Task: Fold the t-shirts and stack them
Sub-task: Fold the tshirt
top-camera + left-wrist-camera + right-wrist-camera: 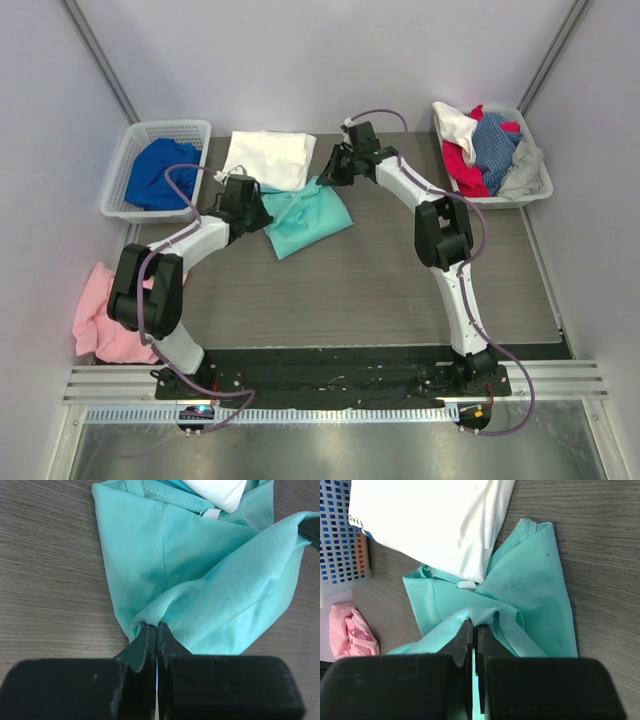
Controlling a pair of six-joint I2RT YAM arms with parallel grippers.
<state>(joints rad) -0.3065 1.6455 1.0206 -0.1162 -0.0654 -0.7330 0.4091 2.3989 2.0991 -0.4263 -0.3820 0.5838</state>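
Toward the far edge of the worktop, left of centre, the mint-green t-shirt lies rumpled and partly folded. Its collar end is tucked under the near edge of the white t-shirt, which lies flat against the far edge. The left claw is pressed together on a bunched corner at the green shirt's left side. The right claw is pinching a raised fold at its far right side. The cloth appears thin, light and limp; it is judged likely to sag and crease between the two holds, and pulling it could drag the overlapping white shirt. Holds at the corners or hems, with the cloth kept taut between them, look soundest. At the far left corner a white basket holds a blue shirt. At the far right corner a second basket holds mixed red, blue, grey and white clothes. A pink garment lies at the near left corner.
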